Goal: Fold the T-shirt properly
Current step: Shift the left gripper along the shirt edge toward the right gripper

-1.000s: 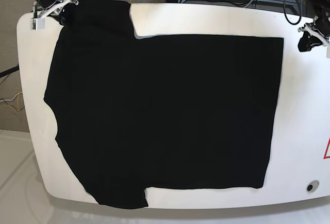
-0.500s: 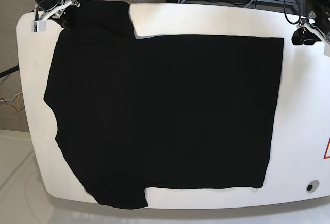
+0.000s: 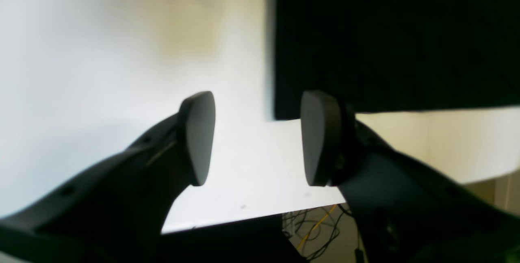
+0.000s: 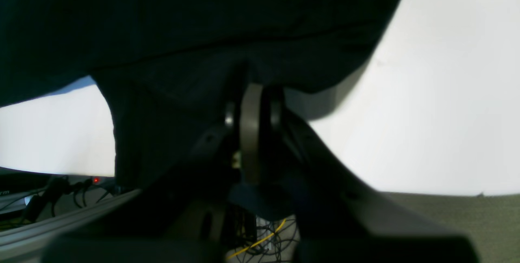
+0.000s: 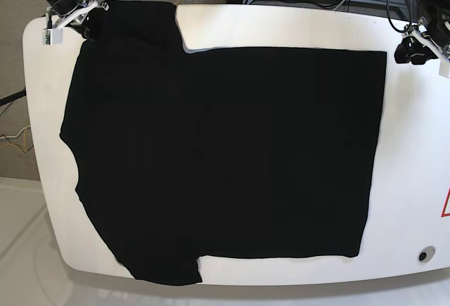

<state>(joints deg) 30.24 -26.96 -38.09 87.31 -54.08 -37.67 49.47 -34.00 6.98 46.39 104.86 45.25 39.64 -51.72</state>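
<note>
Sleeve pinched at 11 o'clock, hem corner not yet taken at 2 o'clock

The T-shirt [image 5: 218, 151] is spread flat across the white desk [image 5: 415, 179], one sleeve hanging off at 7 o'clock. The right claw [image 4: 251, 104] is clamped together on the sleeve cloth; the left claw [image 3: 258, 139] is held apart just off the hem corner, nothing between its pads. A lopsided fold is risked if the left claw closes short of the corner, and the thinly gripped sleeve could be pulled free when lifted.
</note>
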